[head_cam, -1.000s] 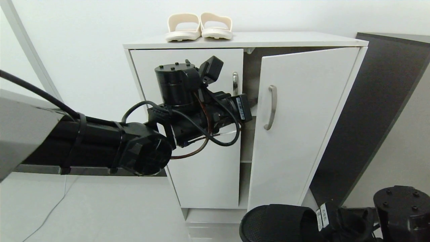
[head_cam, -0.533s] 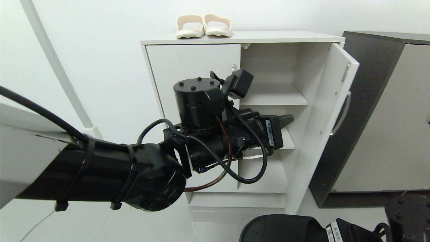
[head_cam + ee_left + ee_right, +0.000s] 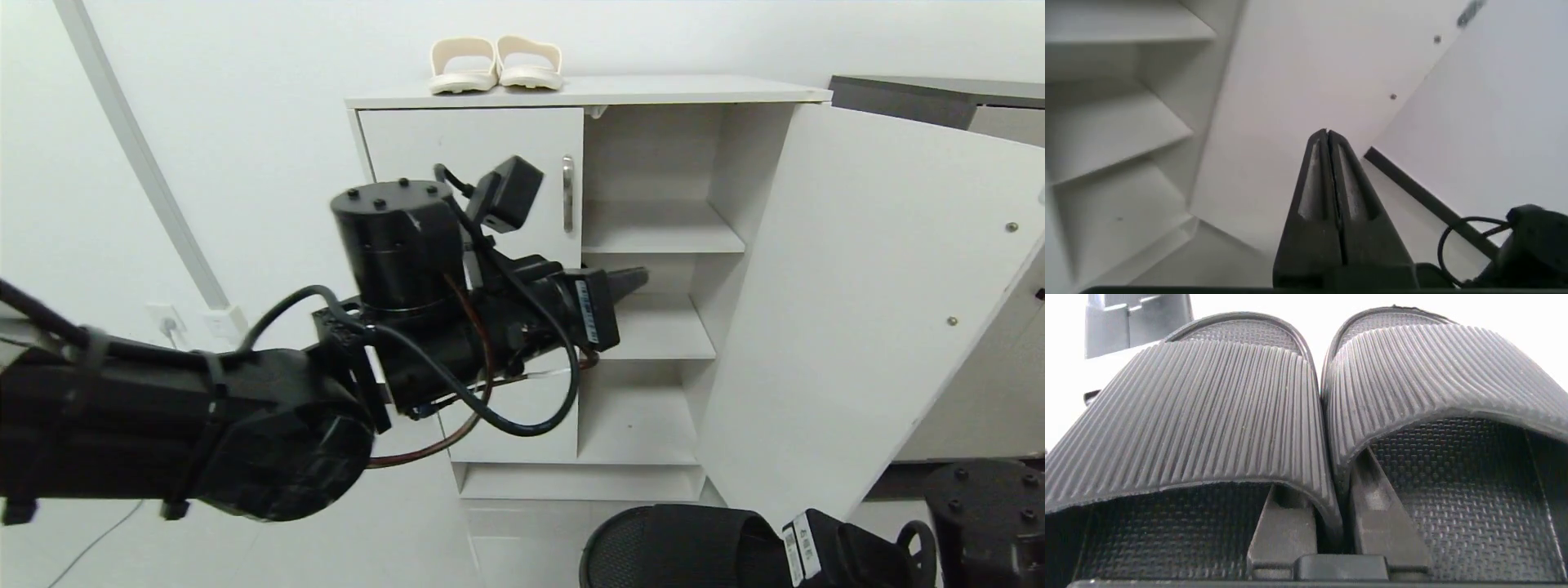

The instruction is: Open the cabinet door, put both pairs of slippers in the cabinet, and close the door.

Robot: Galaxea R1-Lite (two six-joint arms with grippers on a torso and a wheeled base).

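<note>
The white cabinet [image 3: 588, 91] has its right door [image 3: 865, 310] swung wide open, and three bare shelves [image 3: 663, 238] show inside. Its left door [image 3: 469, 139] is closed. A beige pair of slippers [image 3: 496, 64] sits on the cabinet top. My left gripper [image 3: 641, 279] is shut and holds nothing, its tip in front of the middle shelf. In the left wrist view the left gripper [image 3: 1328, 143] points at the open door's inner face [image 3: 1290, 82]. Low at the front, my right gripper [image 3: 1331, 527] is shut on the black pair of slippers [image 3: 678, 543], pinching their inner edges together.
A dark grey cabinet [image 3: 898, 88] stands just right of the white one, behind the open door. The left door's metal handle [image 3: 568, 194] is close above my left wrist. Pale floor [image 3: 522, 539] lies before the cabinet.
The right door has swung from nearly shut to wide open. My left gripper has drawn back to the left, away from the door. The head view has also shifted.
</note>
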